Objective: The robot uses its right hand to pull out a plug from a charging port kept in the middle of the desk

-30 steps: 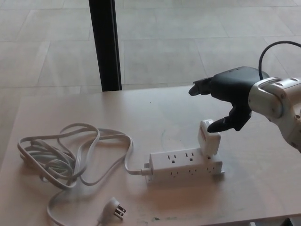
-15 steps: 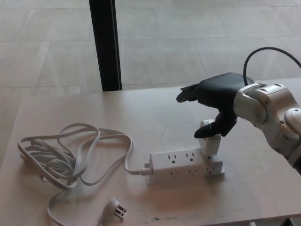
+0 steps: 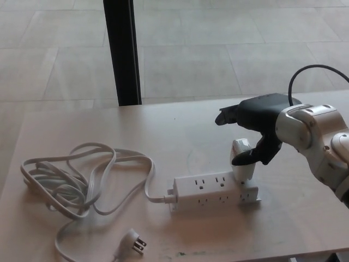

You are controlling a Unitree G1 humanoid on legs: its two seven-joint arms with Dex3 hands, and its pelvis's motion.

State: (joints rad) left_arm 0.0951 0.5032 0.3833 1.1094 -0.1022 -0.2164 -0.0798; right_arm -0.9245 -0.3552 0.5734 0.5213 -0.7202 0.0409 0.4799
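A white power strip (image 3: 215,192) lies in the middle of the wooden desk (image 3: 65,123). A white plug adapter (image 3: 242,165) stands in its right end, still seated in the socket. My right hand (image 3: 255,123) hovers right over the adapter, fingers spread and curled down; the thumb tip (image 3: 242,159) touches the adapter's side, while the other fingers (image 3: 229,113) stay above and behind it, not closed on it. The left hand is out of the picture.
The strip's white cord (image 3: 76,183) lies in loose loops on the desk's left, ending in a pronged plug (image 3: 133,240) near the front edge. A black post (image 3: 122,52) stands behind the desk. The desk's front edge runs well in front of the strip.
My right hand swung left over the adapter, then drew back slightly right and lowered, its thumb now against the adapter's side. The adapter and strip have not moved.
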